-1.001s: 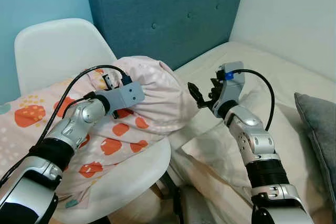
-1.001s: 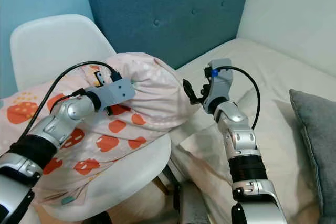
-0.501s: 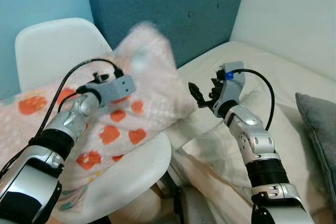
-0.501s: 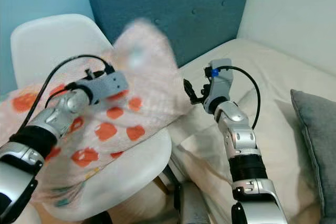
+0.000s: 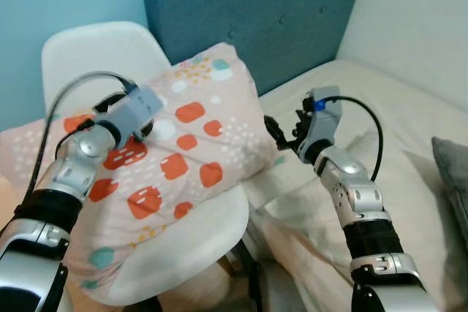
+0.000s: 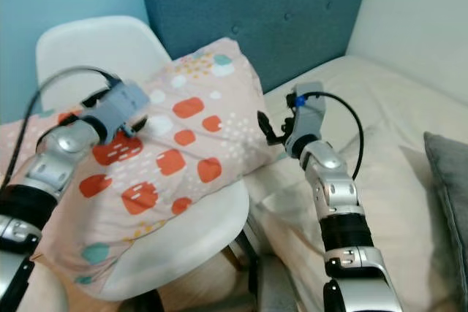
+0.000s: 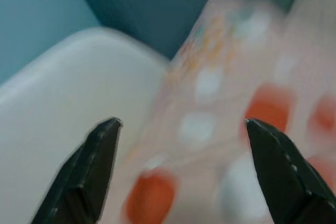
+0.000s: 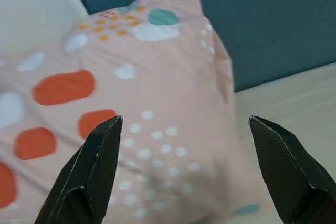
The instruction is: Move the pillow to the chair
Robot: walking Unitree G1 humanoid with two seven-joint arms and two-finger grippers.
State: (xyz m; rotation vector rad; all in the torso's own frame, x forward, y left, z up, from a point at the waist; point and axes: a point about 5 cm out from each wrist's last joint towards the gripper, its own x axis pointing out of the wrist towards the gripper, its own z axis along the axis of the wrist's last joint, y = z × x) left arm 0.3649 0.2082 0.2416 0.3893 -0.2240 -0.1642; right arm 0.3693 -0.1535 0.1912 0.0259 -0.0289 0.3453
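Spotted pillow (image 5: 183, 151) lying across the white chair (image 5: 95, 52), left gripper (image 7: 181, 169) fingers spread wide over it, right gripper (image 8: 184, 169) fingers wide beside its corner

The left arm is reaching up toward 1 o'clock, its left gripper (image 7: 181, 169) holding its fingers (image 7: 86, 174) spread wide apart. The right arm is rising from 5 o'clock and bending toward 10 o'clock, the right gripper (image 8: 184, 169) likewise gaping with nothing between.

no readable text, labels or numbers
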